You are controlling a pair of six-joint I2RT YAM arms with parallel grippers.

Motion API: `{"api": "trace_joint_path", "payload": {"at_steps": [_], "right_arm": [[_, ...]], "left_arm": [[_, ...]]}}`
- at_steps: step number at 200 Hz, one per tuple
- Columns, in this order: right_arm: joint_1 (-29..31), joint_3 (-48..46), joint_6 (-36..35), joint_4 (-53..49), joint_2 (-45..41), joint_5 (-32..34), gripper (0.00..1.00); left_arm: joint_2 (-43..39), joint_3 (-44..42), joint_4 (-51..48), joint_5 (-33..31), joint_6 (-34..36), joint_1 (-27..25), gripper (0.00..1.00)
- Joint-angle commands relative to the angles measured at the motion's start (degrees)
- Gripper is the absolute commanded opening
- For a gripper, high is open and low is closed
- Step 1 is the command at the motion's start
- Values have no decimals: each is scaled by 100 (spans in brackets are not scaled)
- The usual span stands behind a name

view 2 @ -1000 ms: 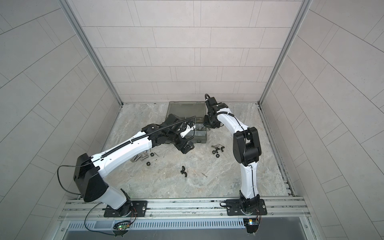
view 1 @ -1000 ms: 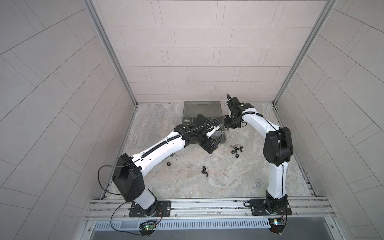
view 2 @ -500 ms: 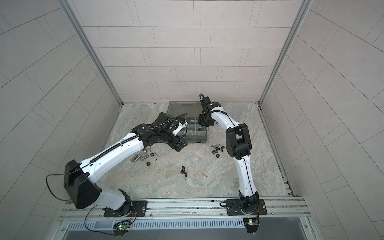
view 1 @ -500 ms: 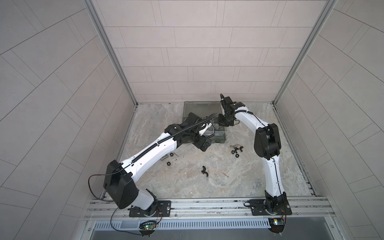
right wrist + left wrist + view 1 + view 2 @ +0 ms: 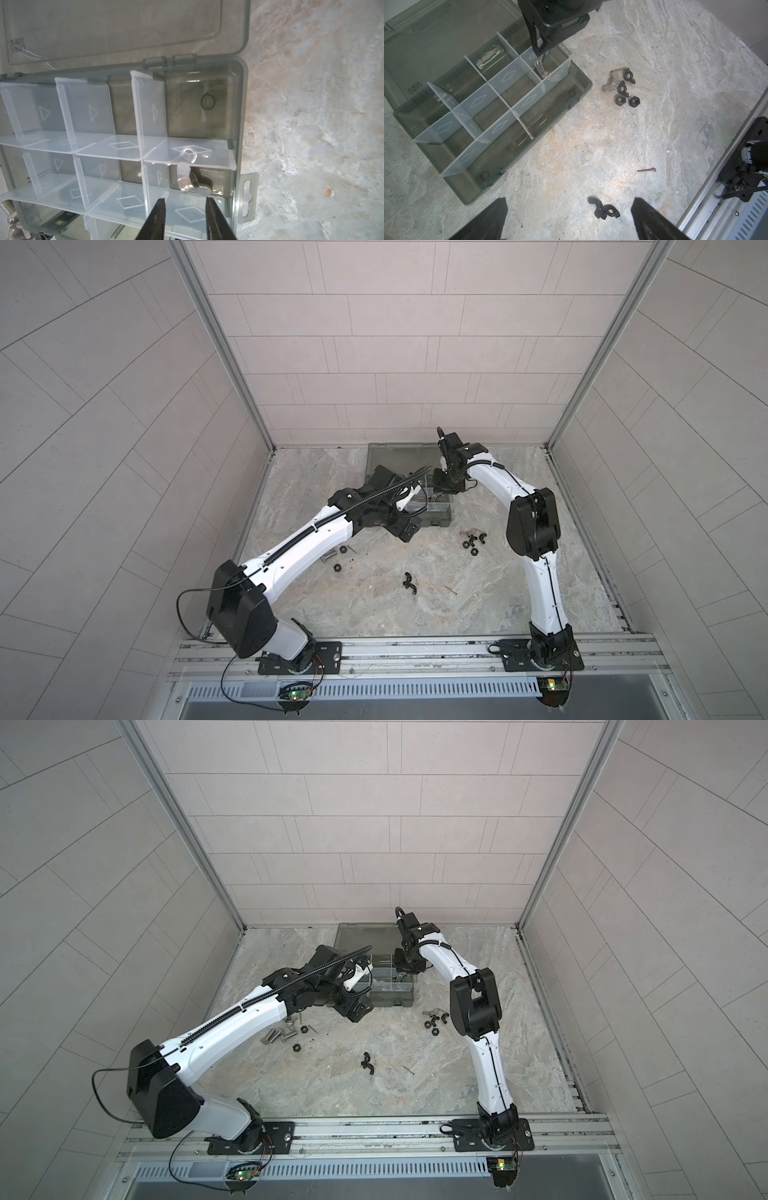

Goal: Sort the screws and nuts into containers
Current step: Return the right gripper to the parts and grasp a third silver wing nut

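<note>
The containers are compartments of an open grey-green organizer case (image 5: 432,516) (image 5: 395,999) (image 5: 583,91) (image 5: 241,124). My right gripper (image 5: 185,199) (image 5: 540,53) (image 5: 442,489) hangs over its end compartment, open, with nothing between the jaws. A silver wing nut (image 5: 192,182) (image 5: 540,70) lies loose in that compartment just below it. My left gripper (image 5: 569,207) (image 5: 405,533) stands wide open above the floor in front of the case. Two black wing nuts (image 5: 605,212) (image 5: 409,580) lie below it, untouched. Silver bolts (image 5: 276,1036) lie under the left arm.
Right of the case sits a cluster (image 5: 471,541): a silver wing nut (image 5: 611,85), black wing nuts (image 5: 629,76), two black hex nuts (image 5: 620,100) and a thin screw (image 5: 618,69). Another thin screw (image 5: 646,170) lies alone. Hex nuts (image 5: 297,1048) lie by the bolts.
My right arm has swung left over the case's end compartment and its jaws have parted. The left gripper has drawn a little to the left, still wide open.
</note>
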Motion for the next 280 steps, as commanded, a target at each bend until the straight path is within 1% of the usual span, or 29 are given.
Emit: {"api": "trace_joint_path", "payload": {"at_steps": [1, 15, 42, 82, 140, 179, 212, 226, 244, 280], "right_arm": [[-20, -68, -162, -497, -585, 240, 34], [-22, -381, -200, -593, -847, 325, 34], [-41, -1331, -241, -585, -1447, 505, 33], [-96, -2786, -144, -269, -2150, 558, 33], [-361, -3815, 310, 263, -2308, -7, 34], [-498, -4009, 381, 403, -2243, 10, 36], [-690, -4037, 578, 648, -2016, -343, 37], [-729, -4022, 641, 733, -1946, -461, 39], [-741, -3959, 688, 718, -1863, -422, 42], [-769, -3888, 769, 688, -1714, -399, 41]], "left_arm": [[17, -55, 174, 157, -82, 31, 100], [60, -44, 248, 232, -117, 31, 100], [175, -39, 389, 484, -210, 30, 100], [344, -9, 625, 745, -414, 16, 100], [595, 180, 726, 901, -590, 17, 100], [589, 178, 726, 907, -625, 18, 100], [571, 191, 701, 835, -585, 16, 100], [566, 206, 652, 801, -550, 16, 100], [570, 224, 588, 751, -482, 16, 100], [597, 281, 473, 698, -344, 21, 100]]}}
